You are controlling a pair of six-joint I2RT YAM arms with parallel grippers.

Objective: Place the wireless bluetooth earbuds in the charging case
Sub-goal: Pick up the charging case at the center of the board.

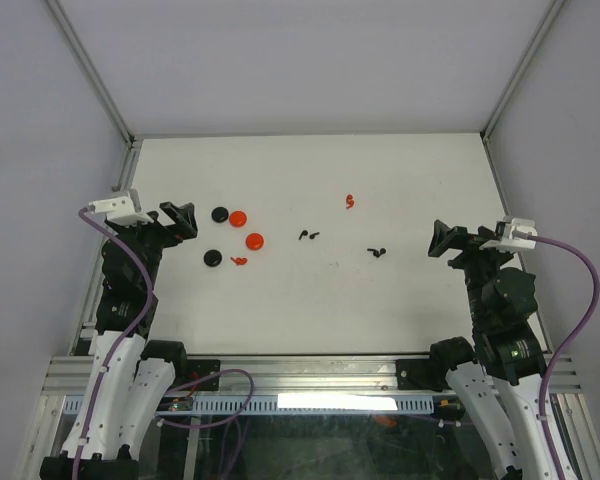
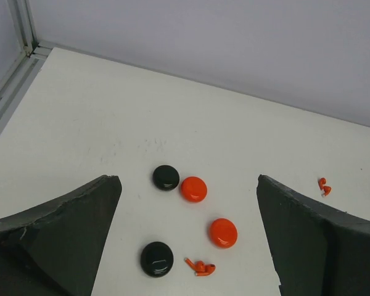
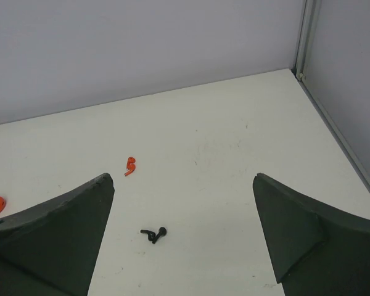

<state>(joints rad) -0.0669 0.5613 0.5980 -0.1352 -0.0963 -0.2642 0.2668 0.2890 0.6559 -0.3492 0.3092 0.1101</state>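
From above, the left gripper [image 1: 183, 221] and right gripper [image 1: 442, 240] hang wide open over the white table [image 1: 400, 310], both empty. Two black discs [image 1: 219, 214] and two red discs [image 1: 254, 241] cluster together. One of two red earbud pairs lies just beside the discs, the other and two black earbud pairs to their right. Left wrist camera: four discs, both red earbud pairs ahead of spread fingers [image 2: 61, 234]. Right wrist camera: one earbud pair of each colour.

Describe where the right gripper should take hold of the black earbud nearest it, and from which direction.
Probably from straight above: the black earbud lies flat on the table, too low for a sideways approach. Close the open right gripper across its thicker rounded end, not the thin curved stem.
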